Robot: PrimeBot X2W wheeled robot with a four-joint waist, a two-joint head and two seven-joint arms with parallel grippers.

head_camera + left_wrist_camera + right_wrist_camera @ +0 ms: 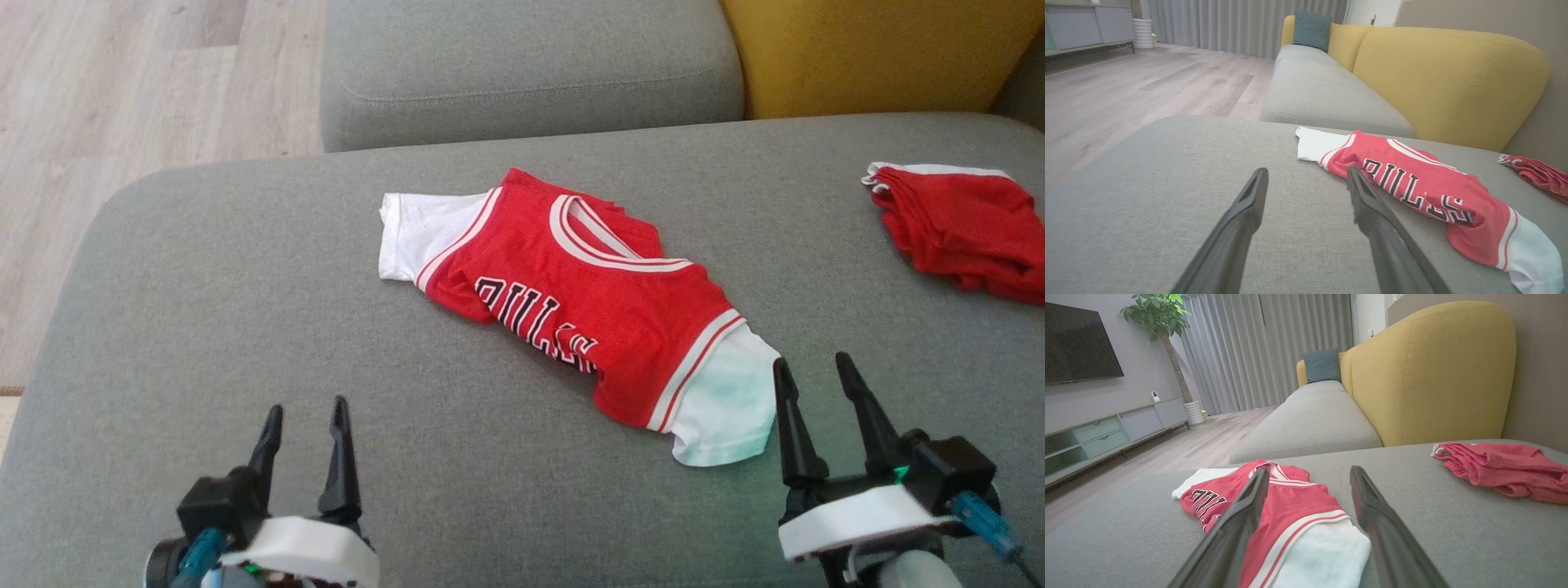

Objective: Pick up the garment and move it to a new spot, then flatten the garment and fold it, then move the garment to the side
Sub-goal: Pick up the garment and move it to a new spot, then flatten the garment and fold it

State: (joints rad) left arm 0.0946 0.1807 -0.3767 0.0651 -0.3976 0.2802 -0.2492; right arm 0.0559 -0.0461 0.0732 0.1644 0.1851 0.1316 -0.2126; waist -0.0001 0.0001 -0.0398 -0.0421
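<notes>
the left gripper (pixel 306 406) and right gripper (pixel 812 363) hover with jaws spread and empty, the right just beside a sleeve (pixel 727 408) of the jersey (pixel 571 302), which lies rumpled mid-cushion (pixel 204 327), likely poised for the first pickup.

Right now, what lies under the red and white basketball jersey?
The red and white basketball jersey lies directly on the grey fabric sofa cushion. Its lower edge folds under, so part of the lettering and anything beneath the cloth are covered.
</notes>
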